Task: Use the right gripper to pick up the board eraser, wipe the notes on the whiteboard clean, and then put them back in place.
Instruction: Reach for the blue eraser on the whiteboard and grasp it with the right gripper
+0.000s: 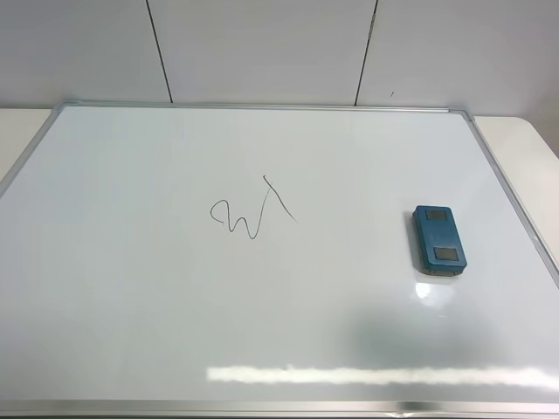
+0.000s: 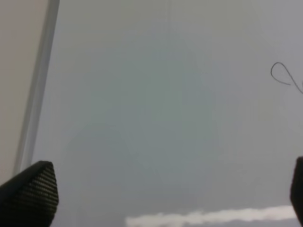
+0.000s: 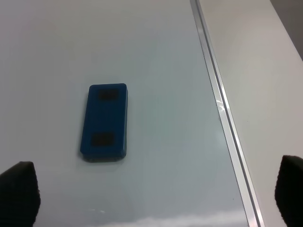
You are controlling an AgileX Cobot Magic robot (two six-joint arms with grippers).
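Board eraser [image 1: 438, 241] lies flat on the right part of the whiteboard [image 1: 131, 332], two grey insets up, near the right frame edge but not touching it. Its long axis runs near-to-far in the high view, roughly parallel to that frame edge, with the far end leaning slightly left. Notes [image 1: 249, 214], a black squiggle at board centre, are well apart from the eraser. Right gripper [image 3: 154, 194] is above the board, fingers spread wide and holding nothing, eraser ahead of it. Left gripper [image 2: 164, 189] is also spread wide and empty, over the board's left side near the frame.
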